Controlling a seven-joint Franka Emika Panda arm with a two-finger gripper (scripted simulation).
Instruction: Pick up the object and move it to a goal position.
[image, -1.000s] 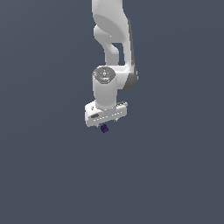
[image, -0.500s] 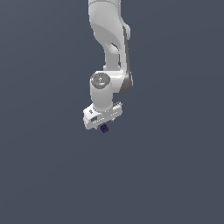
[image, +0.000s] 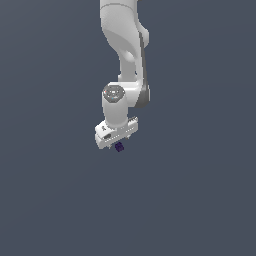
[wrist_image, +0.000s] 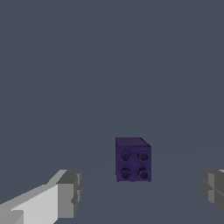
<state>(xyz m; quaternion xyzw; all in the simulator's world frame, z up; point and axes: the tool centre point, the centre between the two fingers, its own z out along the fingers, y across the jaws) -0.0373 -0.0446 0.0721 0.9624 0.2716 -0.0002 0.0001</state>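
Observation:
The object is a tiny dark purple-blue cube (image: 119, 147) with four studs on one face. In the exterior view it sits just under the white gripper (image: 118, 142). In the wrist view the cube (wrist_image: 133, 159) lies between the two grey fingertips (wrist_image: 70, 192), with a clear gap on each side. The gripper (wrist_image: 141, 190) is open and touches nothing. The cube stands closer to one fingertip than to the other. The fingertips are mostly hidden by the hand in the exterior view.
A plain dark grey surface (image: 200, 200) fills both views. The white arm (image: 125, 45) comes down from the top of the exterior view.
The upper arm has shifted toward the exterior view's left and the hand has turned slightly. The cube stays in about the same place under the gripper.

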